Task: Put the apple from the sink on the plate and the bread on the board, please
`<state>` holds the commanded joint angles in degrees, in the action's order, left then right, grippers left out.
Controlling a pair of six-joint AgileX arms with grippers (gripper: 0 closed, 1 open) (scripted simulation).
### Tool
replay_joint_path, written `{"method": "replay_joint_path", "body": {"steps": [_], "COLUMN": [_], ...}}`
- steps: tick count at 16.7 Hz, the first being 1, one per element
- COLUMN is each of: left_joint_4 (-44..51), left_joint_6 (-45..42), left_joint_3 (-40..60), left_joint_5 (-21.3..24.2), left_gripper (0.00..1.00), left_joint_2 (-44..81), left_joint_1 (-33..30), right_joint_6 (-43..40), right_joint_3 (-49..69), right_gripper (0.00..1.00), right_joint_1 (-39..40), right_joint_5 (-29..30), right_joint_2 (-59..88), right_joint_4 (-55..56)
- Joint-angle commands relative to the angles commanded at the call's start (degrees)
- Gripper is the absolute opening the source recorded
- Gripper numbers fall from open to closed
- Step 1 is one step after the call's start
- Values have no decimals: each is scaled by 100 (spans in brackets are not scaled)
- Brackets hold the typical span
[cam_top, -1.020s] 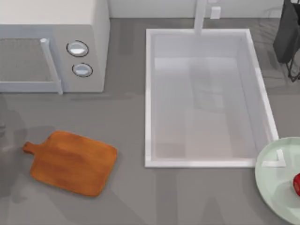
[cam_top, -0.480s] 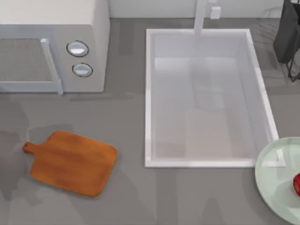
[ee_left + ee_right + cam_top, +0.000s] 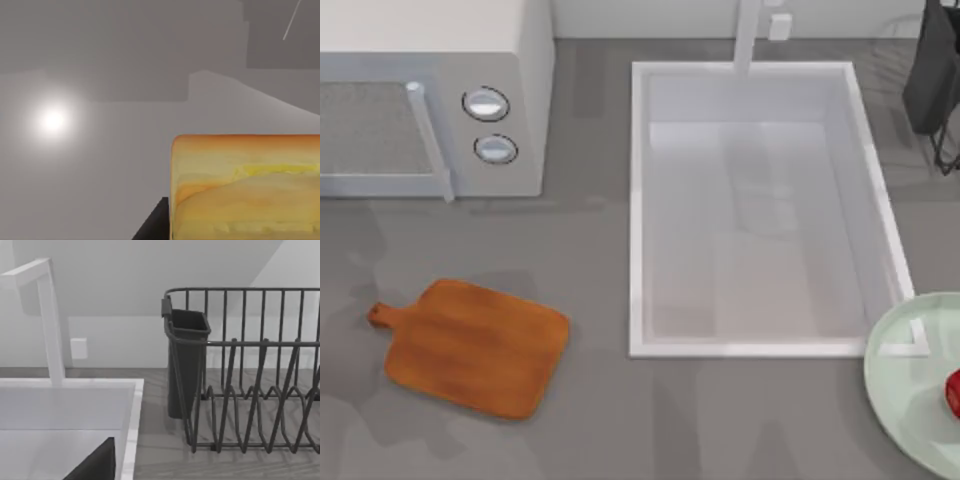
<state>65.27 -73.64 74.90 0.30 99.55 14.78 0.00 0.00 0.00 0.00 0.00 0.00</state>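
1. Gripper fingers could not be made out from above, so how either one stood cannot be told from the top view. The sink (image 3: 757, 210) served as the landmark: its basin held nothing, and a white faucet (image 3: 748, 35) rose at its far rim. The board (image 3: 470, 345) lay bare on the grey counter well to the left of the sink, toward the near edge. The plate (image 3: 905, 390) overlapped the sink's near right corner, and the apple (image 3: 953, 392) rested on it at the picture's right edge. A microwave (image 3: 435, 100) stood left of the sink, and a dark dish rack (image 3: 935, 75) stood right of it.

2. From the left wrist, the bread (image 3: 245, 187) sat very close to the camera, with a dark finger (image 3: 152, 225) against its side, above plain grey counter.

3. From the right wrist, the sink's rim (image 3: 132, 425) and faucet (image 3: 47, 322) showed, with the dish rack (image 3: 250, 370) beside the sink and a dark finger (image 3: 95, 465) over the basin.
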Motion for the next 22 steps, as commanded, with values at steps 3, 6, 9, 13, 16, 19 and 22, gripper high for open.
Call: {"method": "replay_joint_path", "body": {"steps": [3,6,9,13,16,19,22], "left_joint_4": [-17,-48,-133,-295,-410,-485,-525], "left_joint_6": [-11,300,1160,3157,5156,7338,9452], "left_joint_3": [-15,-57,-155,-336,-490,-649,-804], "left_joint_5": [-2,-16,-51,-115,-162,-197,-211], "left_gripper": [0,0,0,0,0,0,0], "left_joint_2": [23,73,178,335,432,490,483], "left_joint_1": [8,21,23,-58,-200,-420,-717], "right_joint_6": [0,0,0,0,0,0,0], "right_joint_3": [0,0,0,0,0,0,0], "right_gripper": [100,100,100,100,100,100,100], "right_joint_1": [0,0,0,0,0,0,0], "right_joint_5": [0,0,0,0,0,0,0], "right_joint_2": [0,0,0,0,0,0,0], "right_joint_4": [0,0,0,0,0,0,0]}}
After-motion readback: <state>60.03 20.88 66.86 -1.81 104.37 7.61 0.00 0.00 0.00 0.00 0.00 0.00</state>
